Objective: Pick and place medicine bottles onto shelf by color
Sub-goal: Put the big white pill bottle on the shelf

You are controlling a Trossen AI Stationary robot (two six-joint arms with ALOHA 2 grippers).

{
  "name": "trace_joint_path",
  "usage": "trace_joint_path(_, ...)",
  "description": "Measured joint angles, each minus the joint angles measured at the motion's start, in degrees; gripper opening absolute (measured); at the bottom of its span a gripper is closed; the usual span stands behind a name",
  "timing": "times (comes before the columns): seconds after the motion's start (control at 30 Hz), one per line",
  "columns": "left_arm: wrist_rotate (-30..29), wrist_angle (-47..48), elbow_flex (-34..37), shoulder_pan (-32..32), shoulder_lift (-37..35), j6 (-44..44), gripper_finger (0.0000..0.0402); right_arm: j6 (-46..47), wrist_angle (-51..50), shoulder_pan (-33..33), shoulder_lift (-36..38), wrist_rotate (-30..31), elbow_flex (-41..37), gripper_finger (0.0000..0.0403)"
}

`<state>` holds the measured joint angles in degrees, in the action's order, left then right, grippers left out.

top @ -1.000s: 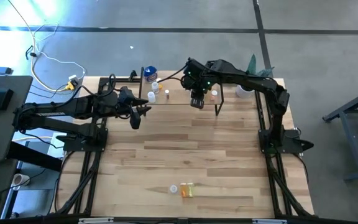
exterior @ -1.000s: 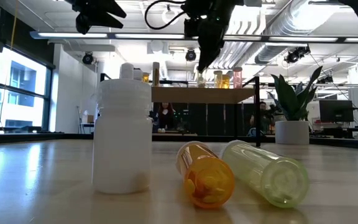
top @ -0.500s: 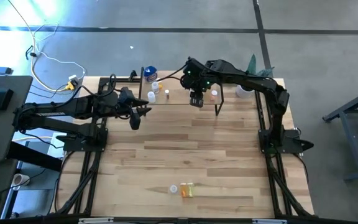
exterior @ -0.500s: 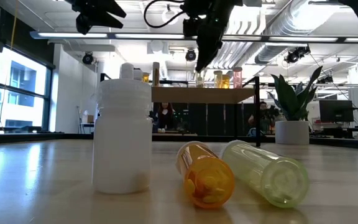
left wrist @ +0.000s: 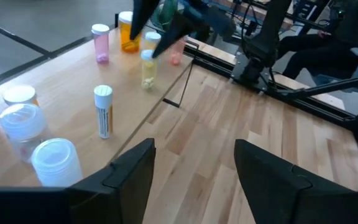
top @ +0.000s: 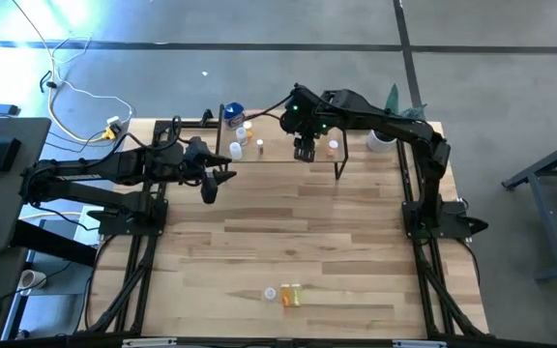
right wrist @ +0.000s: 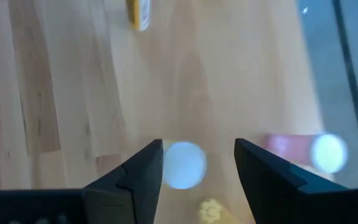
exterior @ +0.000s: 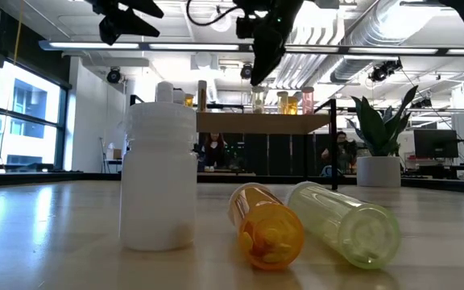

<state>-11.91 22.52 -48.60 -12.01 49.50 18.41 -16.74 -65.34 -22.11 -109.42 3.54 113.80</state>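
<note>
- Left tool (top: 210, 181): positioned at the 10 o'clock area of the bench (top: 259, 242) in the high view, just off the shelf's left end. Fingers (left wrist: 126, 177) stand apart with bare wood between them; released, grasping nothing.
- Shelf (top: 278, 155): at the 12 o'clock edge of the bench, between the two arms.
- Shelf, left portion, left wrist view: white-capped jars (left wrist: 55, 163), a slim white vial (left wrist: 103, 111) standing upright, a pink bottle (left wrist: 100, 43), an orange bottle (left wrist: 127, 32) and a yellowish vial (left wrist: 148, 67).
- Blue-topped bottle (top: 233, 113): at the rear left corner of the shelf.
- Right tool (top: 304, 152): hangs above the middle of the shelf, pointing downward. Fingers (right wrist: 138, 174) stand apart; released, grasping nothing. In the right wrist view a white-capped vial (right wrist: 184, 164) stands on the shelf below the gap, and a pink vial (right wrist: 303, 150) is just beside it.
- Potted plant (top: 387, 130): at the 1 o'clock corner of the bench.
- Bench, 6 o'clock edge, low view: a white bottle (exterior: 161, 181) upright, an orange bottle on its side (exterior: 266, 225), and a pale yellow-green bottle on its side (exterior: 343, 221) touching it.
</note>
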Motion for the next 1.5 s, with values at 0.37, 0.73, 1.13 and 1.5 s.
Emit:
trace_joint_path(0.37, 3.8, 0.0, 0.0, 0.9, 0.0, 0.9, 0.0216, 1.8, -0.3, 0.0, 0.1, 0.1, 5.9, 0.0190)
trace_joint_path(0.73, 7.6, 0.0, 0.0, 0.9, 0.0, 3.9, 0.0216, 12.0, -6.3, 2.2, 0.1, -0.3, 14.2, 0.0190)
trace_joint_path(1.13, 14.7, -2.3, 0.0, 7.1, 5.1, 8.0, 0.0229, 19.6, -7.6, 7.5, 1.0, -0.3, 20.8, 0.0190)
trace_joint_path(1.5, 13.4, -10.0, 0.0, 22.3, 16.2, -1.9, 0.0229, 27.3, -9.0, 10.9, 1.6, 0.3, 21.0, 0.0190)
